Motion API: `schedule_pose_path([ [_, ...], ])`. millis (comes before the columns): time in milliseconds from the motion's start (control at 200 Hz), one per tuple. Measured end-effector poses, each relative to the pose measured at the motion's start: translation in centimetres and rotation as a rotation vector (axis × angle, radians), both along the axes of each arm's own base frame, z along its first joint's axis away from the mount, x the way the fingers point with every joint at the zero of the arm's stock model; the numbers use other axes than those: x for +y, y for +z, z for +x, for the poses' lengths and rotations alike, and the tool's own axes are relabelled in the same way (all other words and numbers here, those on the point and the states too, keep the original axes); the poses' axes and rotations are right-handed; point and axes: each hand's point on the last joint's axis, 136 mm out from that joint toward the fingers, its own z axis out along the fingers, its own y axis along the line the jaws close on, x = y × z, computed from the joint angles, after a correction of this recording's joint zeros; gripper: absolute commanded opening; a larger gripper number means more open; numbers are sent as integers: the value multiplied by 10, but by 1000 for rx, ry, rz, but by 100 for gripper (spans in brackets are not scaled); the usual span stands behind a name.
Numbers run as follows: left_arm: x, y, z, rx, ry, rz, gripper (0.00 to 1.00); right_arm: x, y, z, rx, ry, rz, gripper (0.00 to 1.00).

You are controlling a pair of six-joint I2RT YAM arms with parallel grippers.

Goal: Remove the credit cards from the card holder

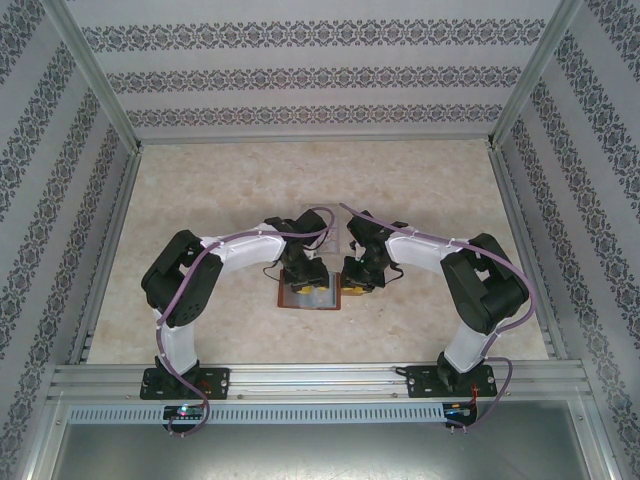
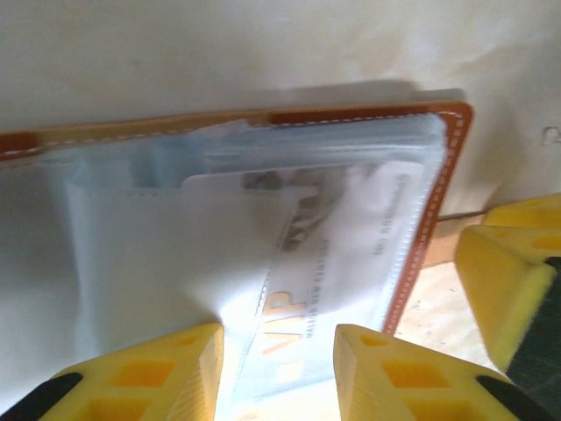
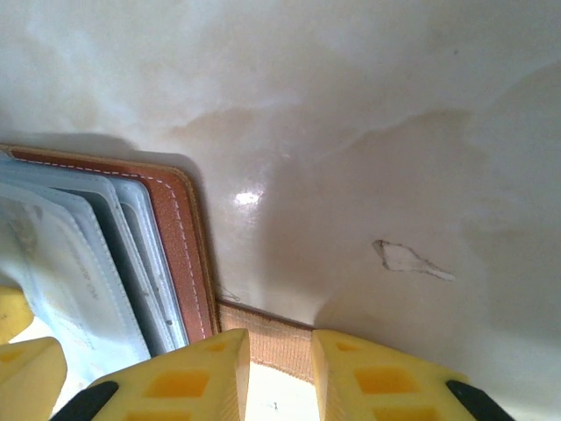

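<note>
The card holder [image 1: 310,298] lies open on the table, brown leather [image 2: 451,149] framing clear plastic pockets. A pale credit card [image 2: 324,254] with orange "VIP" print sits in a pocket, pointing toward my left gripper [image 2: 279,338]. That gripper's yellow jaws stand apart just over the card's near end, gripping nothing. My right gripper [image 3: 280,338] is at the holder's right edge [image 3: 180,246], shut on the tan snap tab [image 3: 263,326] that fills the gap between its fingers. From above, only the left gripper is over the holder.
The marbled table [image 1: 420,190] has open room behind and to both sides. A small chip mark [image 3: 408,259] lies right of the holder. A pale clear object [image 1: 305,228] stands just behind my left wrist. Metal frame rails [image 1: 300,375] bound the near edge.
</note>
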Motion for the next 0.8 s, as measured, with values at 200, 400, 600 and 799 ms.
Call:
schedule_pose_path([
  [200,18,-4,0,-12,5,101,44,0,0,0,-2,5,2,28],
  [400,30,4,2,-49,-1,164,46,0,0,0,-5,10,2,28],
  [600,37,11,5,-80,3,196,46,0,0,0,-5,10,2,28],
  [799,38,13,5,-85,3,197,46,0,0,0,-4,10,2,28],
])
